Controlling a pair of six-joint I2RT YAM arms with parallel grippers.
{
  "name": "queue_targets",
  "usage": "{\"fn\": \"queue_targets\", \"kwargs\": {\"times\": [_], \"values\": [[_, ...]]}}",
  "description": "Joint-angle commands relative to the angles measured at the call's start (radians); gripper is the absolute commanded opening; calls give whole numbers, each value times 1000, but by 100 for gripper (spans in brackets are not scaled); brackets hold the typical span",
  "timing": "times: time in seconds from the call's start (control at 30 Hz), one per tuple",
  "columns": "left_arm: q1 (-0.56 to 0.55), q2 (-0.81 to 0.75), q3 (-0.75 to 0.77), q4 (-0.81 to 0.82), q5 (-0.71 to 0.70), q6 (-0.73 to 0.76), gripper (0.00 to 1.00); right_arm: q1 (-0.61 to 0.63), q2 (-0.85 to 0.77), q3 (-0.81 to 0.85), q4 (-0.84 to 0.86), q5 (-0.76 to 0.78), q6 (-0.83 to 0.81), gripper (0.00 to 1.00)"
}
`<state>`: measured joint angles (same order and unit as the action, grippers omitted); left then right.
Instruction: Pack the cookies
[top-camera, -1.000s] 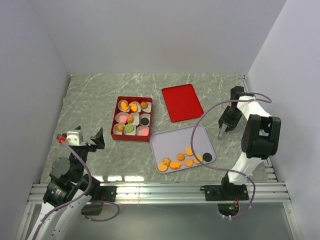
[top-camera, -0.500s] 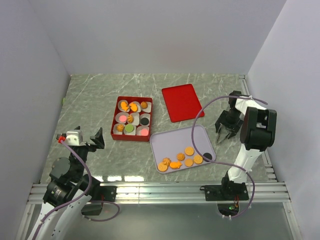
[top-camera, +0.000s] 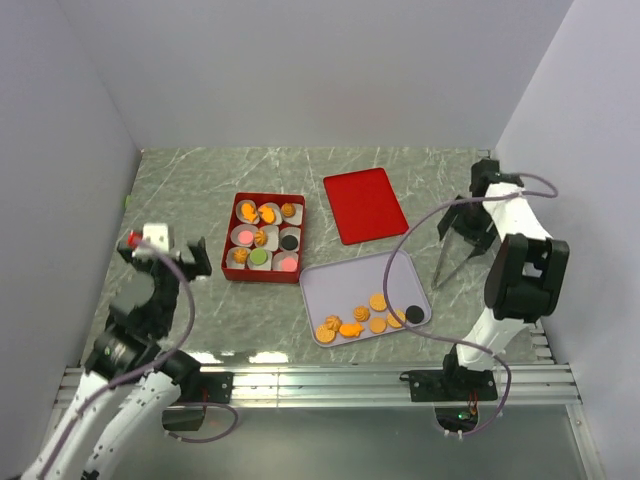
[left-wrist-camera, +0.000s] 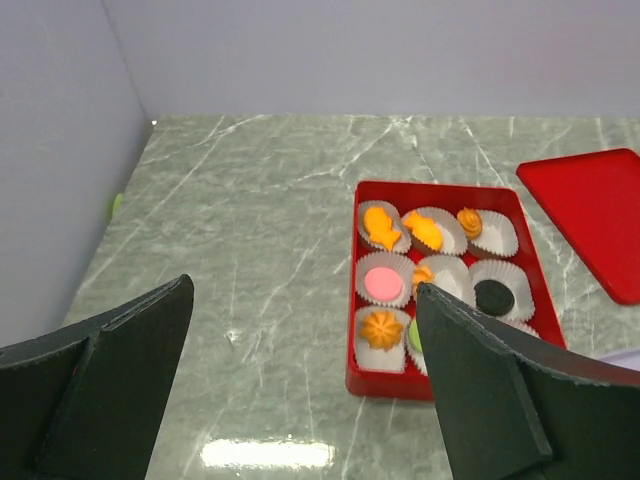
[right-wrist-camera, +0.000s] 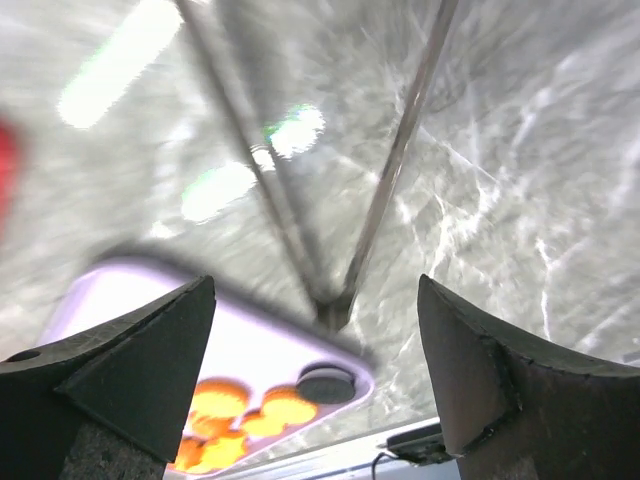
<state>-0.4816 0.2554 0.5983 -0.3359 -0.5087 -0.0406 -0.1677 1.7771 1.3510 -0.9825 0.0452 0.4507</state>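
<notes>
With left fingers and right fingers both spread and empty, the right pair should lift away and leave the tongs near the desk's right edge.

Glossy marble-patterned table, pleated white paper cups, smooth red plastic box, thin shiny metal tongs.
</notes>
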Motion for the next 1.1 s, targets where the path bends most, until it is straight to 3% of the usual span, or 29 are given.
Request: {"fn": "queue_targets", "kwargs": {"times": [0.0,0.03,0.13,0.23,0.43,0.7,0.87,1.07], "values": [[-3,216,197,15,-62,-30,99,4,-120,125,-79,28,-4,89],[-2,337,243,-9,-60,-48,99,7,-140,143,-87,19,-6,89],[-20,500,389,29,-13,-62,97,39,-165,215,-79,-95,-6,87],[-43,571,429,90,24,-100,99,123,-128,299,-41,-206,-9,84],[-45,726,552,8,88,-215,99,238,126,552,-87,-215,-26,75],[-45,752,575,-187,220,-387,92,237,474,822,-131,-200,-30,67],[-45,729,499,-206,249,-472,89,235,588,945,-153,-157,-43,64],[-46,755,489,-198,260,-489,88,238,665,970,-150,-146,-32,62]]}}
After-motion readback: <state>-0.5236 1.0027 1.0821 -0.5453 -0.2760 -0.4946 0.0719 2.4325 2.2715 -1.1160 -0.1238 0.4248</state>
